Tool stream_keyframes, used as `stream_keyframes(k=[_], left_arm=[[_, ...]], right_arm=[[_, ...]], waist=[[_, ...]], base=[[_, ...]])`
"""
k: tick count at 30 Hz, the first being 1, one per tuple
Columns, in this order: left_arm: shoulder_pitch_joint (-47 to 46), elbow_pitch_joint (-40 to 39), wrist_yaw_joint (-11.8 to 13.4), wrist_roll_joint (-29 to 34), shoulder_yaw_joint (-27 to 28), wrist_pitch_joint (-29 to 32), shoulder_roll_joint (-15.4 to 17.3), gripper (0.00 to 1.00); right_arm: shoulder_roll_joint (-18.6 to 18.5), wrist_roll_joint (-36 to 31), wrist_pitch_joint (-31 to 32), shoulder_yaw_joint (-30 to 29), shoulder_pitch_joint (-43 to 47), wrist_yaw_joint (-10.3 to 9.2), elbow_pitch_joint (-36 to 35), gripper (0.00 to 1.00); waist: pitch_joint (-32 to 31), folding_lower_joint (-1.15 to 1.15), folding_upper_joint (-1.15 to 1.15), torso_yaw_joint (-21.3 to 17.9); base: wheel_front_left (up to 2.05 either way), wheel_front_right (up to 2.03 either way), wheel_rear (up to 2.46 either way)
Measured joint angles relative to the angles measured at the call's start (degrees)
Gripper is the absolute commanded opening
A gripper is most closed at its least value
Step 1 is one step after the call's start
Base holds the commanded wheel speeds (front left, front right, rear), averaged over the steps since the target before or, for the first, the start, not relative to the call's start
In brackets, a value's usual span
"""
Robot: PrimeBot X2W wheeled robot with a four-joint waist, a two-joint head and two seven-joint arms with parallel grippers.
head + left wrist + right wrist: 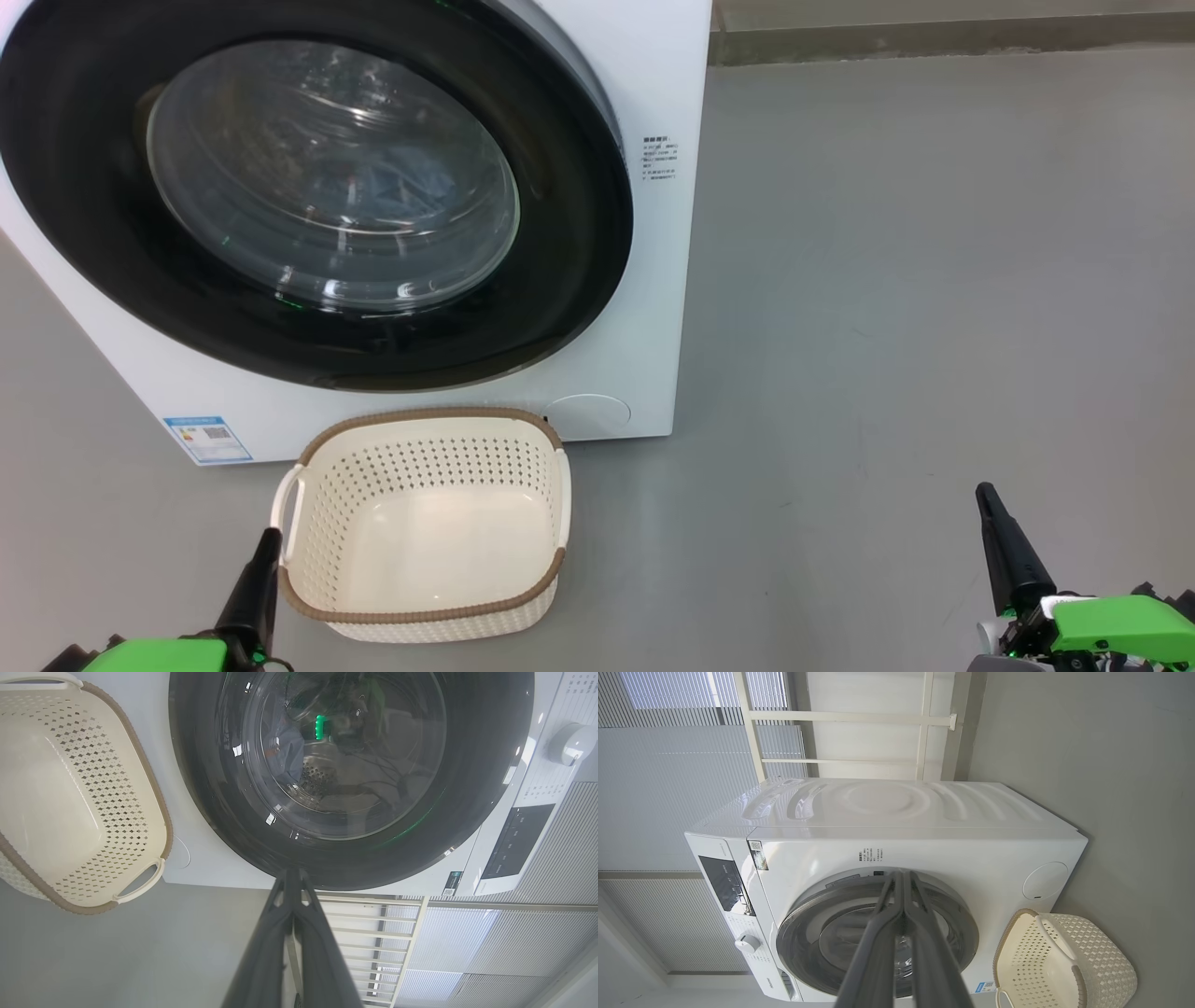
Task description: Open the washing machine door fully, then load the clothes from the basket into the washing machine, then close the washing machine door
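Dark, long-fingered left gripper [268, 546] is nearest, low left. Its fingers are pressed together with nothing between them, and the tip is just beside the basket's near-left handle [288, 513]; can't tell if it touches. Right gripper [990, 509] is low right, likewise pinched closed and empty, well apart from everything, over plain grey floor [887, 280].

Next out is the cream-white perforated plastic basket with a brown woven-look rim [429, 457]. It sits on the floor just in front of the machine, with nothing in it.

Behind it is the white boxy front-loading washing machine [653, 308], with a small blue label sticker [207, 439] at its lower left and a round white service cap [588, 415] at its lower right. The large round glossy black washing machine door with a bulging clear porthole [327, 177] lies flush in the front and reads as closed. Through the glass, a fold of light blue fabric clothes [420, 177] lies inside the drum; the print is too blurred to read.

Judgement: the load looks in and the door looks closed, so the step in hand is probably the finish, meaning confirm the latch and back off. Whether the latch has caught can't be told.

- If in doubt, push with closed fingertips on the black ring, not the glass.
- Draw the arms straight back, with no sideways sweep.
- The left tip is the risk, since it could hook the handle and drag the basket.
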Motion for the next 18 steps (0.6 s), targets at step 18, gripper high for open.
stream_keyframes(k=[18], left_arm=[[0.0,0.0,0.0,-0.1,0.1,0.0,-0.1,0.0]], right_arm=[[0.1,0.5,0.0,-0.1,0.0,0.0,0.0,0.0]], waist=[[0.0,0.0,0.0,0.0]], base=[[0.0,0.0,0.0]])
